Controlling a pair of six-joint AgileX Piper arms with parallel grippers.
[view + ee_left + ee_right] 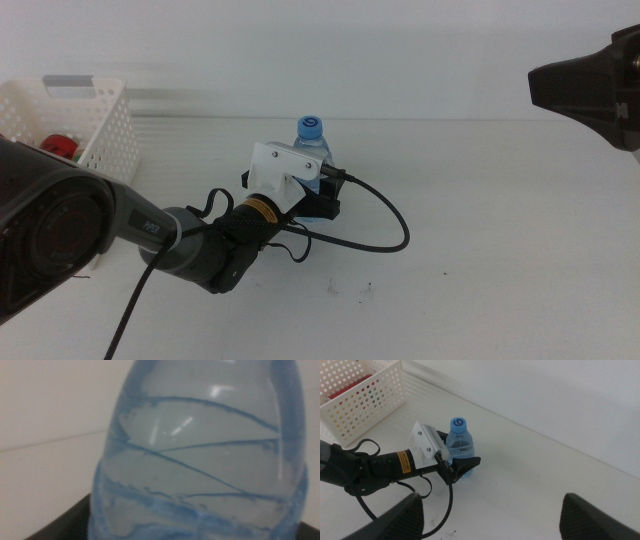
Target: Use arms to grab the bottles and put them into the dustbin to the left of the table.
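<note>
Water bottle: a clear, blue-tinted plastic bottle (314, 146) with a round blue cap, standing upright near the middle of the table, toward its far edge. Close up from the left wrist, its wall (200, 455) is ribbed with slanting blue ridges and catches soft highlights.
Cap marking: a dark blue swirl sits on top of the cap; no words can be read.
Left gripper: the left gripper (461, 466) reaches in from the table's left side, its matte black jaws set on either side of the bottle's lower body; I cannot tell whether they press on it yet. A white plastic bracket is mounted above the wrist, with a black cable (385, 215) looping over the table behind it.
Arm label: a small yellow sticker on the left arm; its print is too small to read.
Dustbin: a white rectangular plastic basket (100, 125) at the table's far left corner, walls pierced by rows of small round holes, grey strip on the rim. Something red (60, 145) lies inside.
Right gripper: the right gripper (490, 510) hangs above the table's right side with its dark jaws spread wide, holding nothing.
Table: smooth, plain white top (480, 250) with a few dark specks near its front edge.
</note>
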